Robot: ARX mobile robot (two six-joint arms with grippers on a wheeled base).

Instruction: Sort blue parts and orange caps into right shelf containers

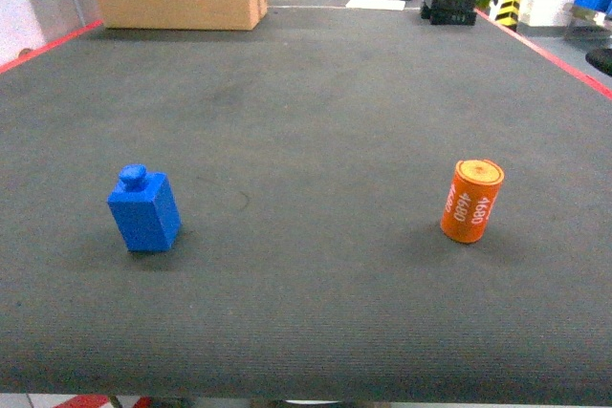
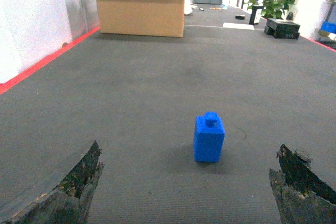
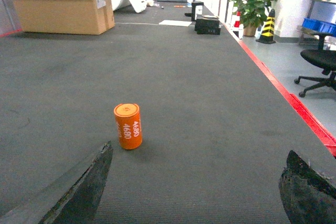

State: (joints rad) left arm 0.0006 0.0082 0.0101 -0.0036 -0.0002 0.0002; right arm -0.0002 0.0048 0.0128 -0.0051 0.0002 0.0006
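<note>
Blue part [image 1: 144, 209] and orange cap [image 1: 471, 201] — both upright, well apart.

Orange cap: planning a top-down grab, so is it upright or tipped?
Upright. The orange cap stands on end on the dark mat, flat top up.

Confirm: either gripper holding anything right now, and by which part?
Nothing held. The left gripper is open, short of the blue plastic block with a top stud; the right gripper is open, short of the orange cylindrical cap.
</note>
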